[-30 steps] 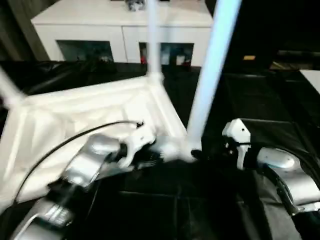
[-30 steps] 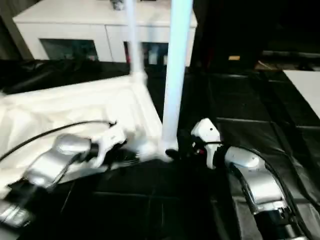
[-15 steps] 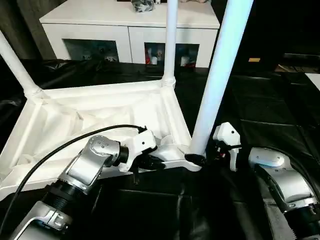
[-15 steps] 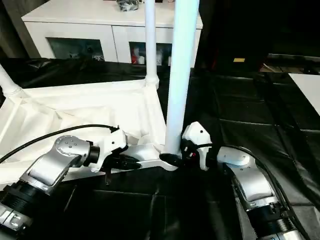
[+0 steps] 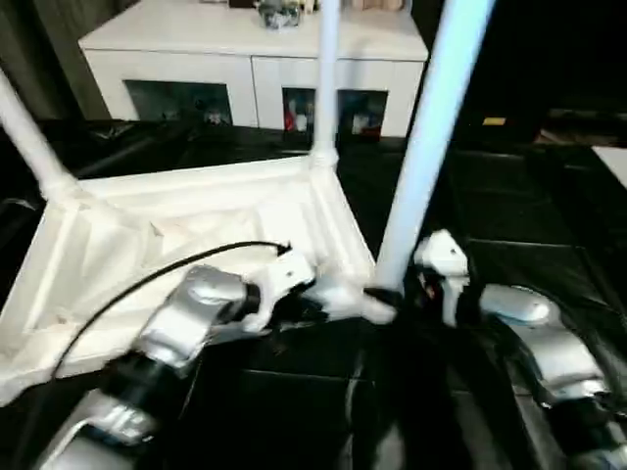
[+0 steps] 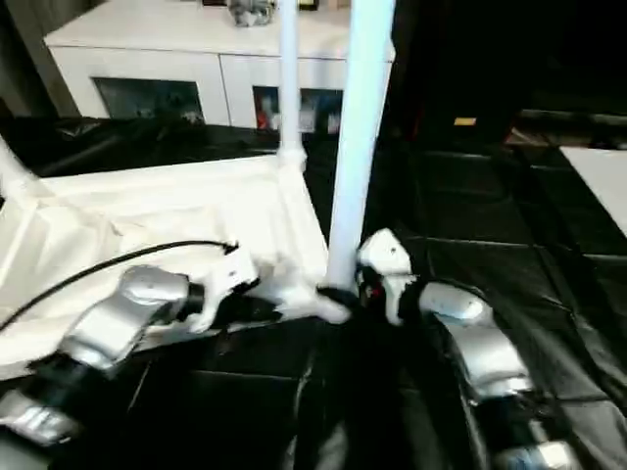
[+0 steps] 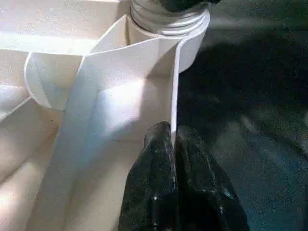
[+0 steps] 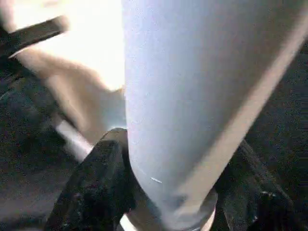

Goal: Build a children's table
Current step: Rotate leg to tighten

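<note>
While the upturned tabletop lies ribbed side up on the black surface, filling the left and centre of the head-camera frame, three legs stand up out of its corner sockets. One leg rises at the far left edge, a thin one stands at the back corner in the upper middle, and the thickest-looking, nearest leg climbs out of the front corner just right of centre and runs off the top of the frame.

At the lower left, the left gripper reaches in from the silver forearm, and its two black fingers are pinched tight on the thin upright wall of the tabletop's rim, right beside the threaded corner socket. A black cable arcs over that arm.

From the lower right, the right gripper sits at the base of the nearest leg, one black finger on each side of the tube just above the socket collar, hugging the leg.

Across the top of the frame stands a white cabinet with glass doors, small objects on top, too blurred to make out.
</note>
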